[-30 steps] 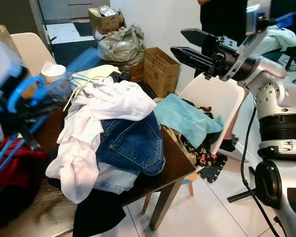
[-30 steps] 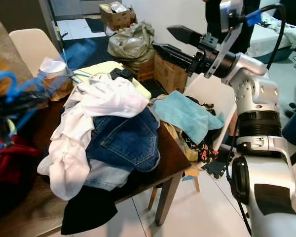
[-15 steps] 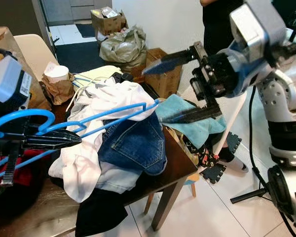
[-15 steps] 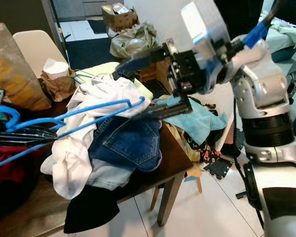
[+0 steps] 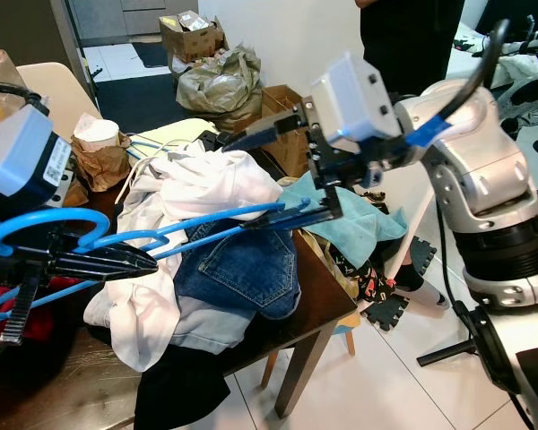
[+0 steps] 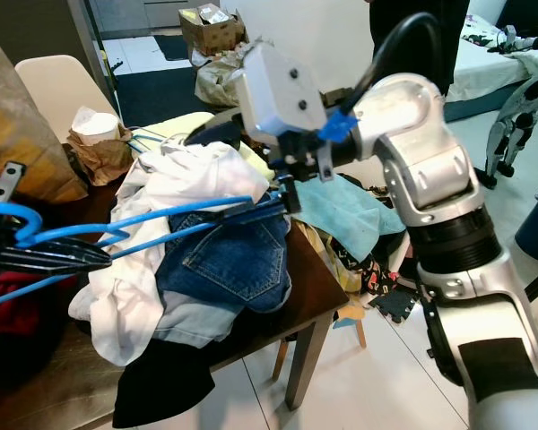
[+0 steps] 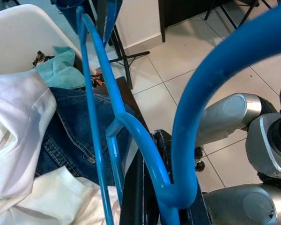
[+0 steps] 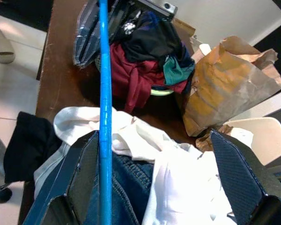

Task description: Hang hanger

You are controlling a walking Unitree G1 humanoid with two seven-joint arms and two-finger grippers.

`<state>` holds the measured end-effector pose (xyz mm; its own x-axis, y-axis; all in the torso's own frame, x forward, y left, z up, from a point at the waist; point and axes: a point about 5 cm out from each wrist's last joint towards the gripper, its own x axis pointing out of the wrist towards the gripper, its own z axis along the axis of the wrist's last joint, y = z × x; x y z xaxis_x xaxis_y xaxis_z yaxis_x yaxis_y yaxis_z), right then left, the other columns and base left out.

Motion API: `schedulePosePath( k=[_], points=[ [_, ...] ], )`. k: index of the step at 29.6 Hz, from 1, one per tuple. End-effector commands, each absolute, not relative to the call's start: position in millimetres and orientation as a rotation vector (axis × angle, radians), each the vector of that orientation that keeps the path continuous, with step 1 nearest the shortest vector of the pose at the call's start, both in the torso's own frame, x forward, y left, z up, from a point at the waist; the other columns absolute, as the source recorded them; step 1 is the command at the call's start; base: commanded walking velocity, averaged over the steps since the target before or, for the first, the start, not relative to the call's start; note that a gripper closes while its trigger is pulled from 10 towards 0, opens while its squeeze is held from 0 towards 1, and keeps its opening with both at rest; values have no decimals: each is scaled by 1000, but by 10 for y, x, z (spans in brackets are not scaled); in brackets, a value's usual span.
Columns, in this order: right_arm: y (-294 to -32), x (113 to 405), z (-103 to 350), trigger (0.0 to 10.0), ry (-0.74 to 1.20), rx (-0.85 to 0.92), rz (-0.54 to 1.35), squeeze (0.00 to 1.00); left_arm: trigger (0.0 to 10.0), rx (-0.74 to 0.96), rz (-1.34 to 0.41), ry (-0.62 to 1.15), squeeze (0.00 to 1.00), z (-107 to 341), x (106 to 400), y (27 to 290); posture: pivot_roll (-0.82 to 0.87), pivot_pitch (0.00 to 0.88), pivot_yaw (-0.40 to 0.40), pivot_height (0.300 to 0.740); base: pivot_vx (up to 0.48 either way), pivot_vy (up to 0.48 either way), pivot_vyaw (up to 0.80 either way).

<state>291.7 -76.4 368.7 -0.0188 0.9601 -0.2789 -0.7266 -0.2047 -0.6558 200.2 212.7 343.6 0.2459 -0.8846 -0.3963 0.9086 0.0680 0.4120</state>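
Note:
A blue plastic hanger lies level above the clothes pile on the brown table. My left gripper is shut on the hanger's neck just below the hook, and the neck runs between its black fingers. My right gripper is open at the hanger's far end, with its jaws wide apart. The blue bar runs along one of its fingers, and the other finger stands well clear.
A white shirt and jeans are heaped under the hanger. A teal cloth drapes a white chair beside the table. A paper cup and a brown bag stand behind, with cardboard boxes and a person in black further back.
My right arm has swung left and down, so its open fingers now bracket the hanger's far end. My left gripper still holds the neck.

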Motion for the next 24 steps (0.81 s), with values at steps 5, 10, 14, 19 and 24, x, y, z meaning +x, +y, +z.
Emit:
schedulePosePath(
  k=[5, 10, 14, 19, 24],
  points=[
    [-706, 2845, 3609, 10000, -327, -859, 1686, 0, 10000, 686, -1378, 42, 0, 3450, 2020, 2089, 10, 31, -17, 736, 0, 0, 0],
    [-714, 2828, 3542, 10000, -281, -903, 1713, 0, 10000, 690, -1376, 40, 0, 3451, 2034, 2087, 7, 33, -16, 736, 0, 0, 0],
    [-700, 2835, 3438, 4353, -230, -930, 1713, 0, 10000, 704, -1379, 44, 0, 3444, 2052, 2078, 9, 33, -14, 736, 0, 0, 0],
    [-686, 2859, 3414, 0, -224, -930, 1701, 0, 10000, 705, -1381, 38, 0, 3450, 2055, 2062, 9, 35, -14, 736, 0, 0, 0],
    [-673, 2870, 3402, 0, -220, -931, 1697, 0, 10000, 706, -1386, 29, 0, 3461, 2058, 2038, 9, 34, -15, 736, 0, 0, 0]
  ],
)
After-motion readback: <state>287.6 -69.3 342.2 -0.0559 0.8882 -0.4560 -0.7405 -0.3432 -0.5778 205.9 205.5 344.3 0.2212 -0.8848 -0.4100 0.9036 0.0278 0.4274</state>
